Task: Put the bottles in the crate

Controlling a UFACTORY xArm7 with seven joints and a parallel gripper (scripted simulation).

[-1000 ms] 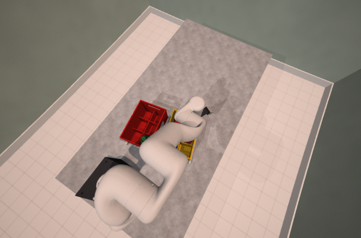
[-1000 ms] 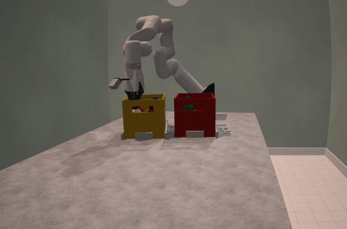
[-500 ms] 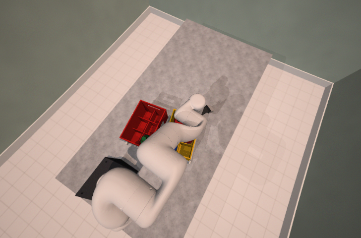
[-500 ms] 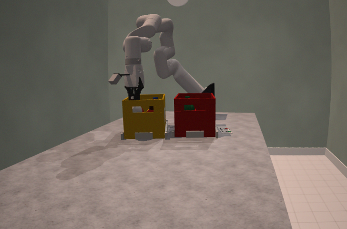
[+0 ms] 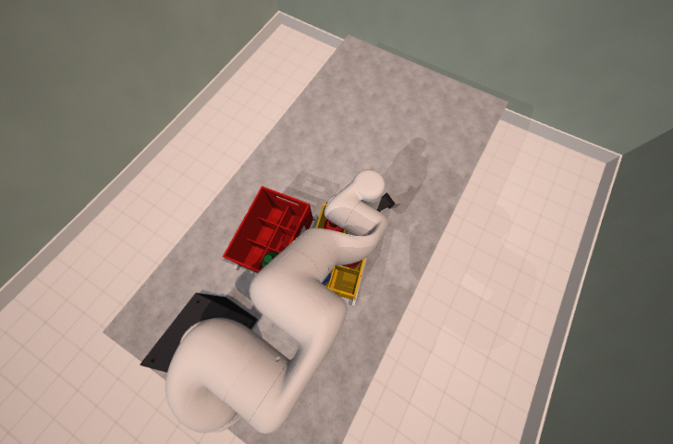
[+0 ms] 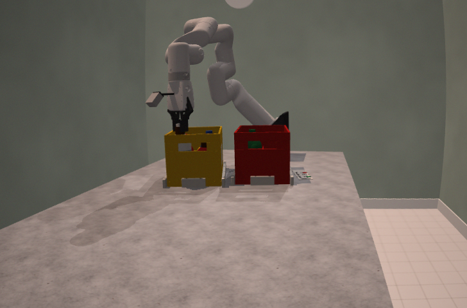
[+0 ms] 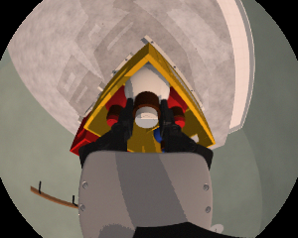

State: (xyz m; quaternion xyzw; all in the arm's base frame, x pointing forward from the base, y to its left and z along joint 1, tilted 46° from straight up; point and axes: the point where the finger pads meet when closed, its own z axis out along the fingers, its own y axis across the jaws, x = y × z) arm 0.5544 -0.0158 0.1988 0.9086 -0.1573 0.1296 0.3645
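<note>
from the top view the arm (image 5: pixel 295 282) covers most of the yellow crate (image 5: pixel 346 279) and i cannot see the gripper. the pick list (image 6: pixel 302 175) is too small to read. the held bottle (image 7: pixel 148 107) hides its own label.
</note>
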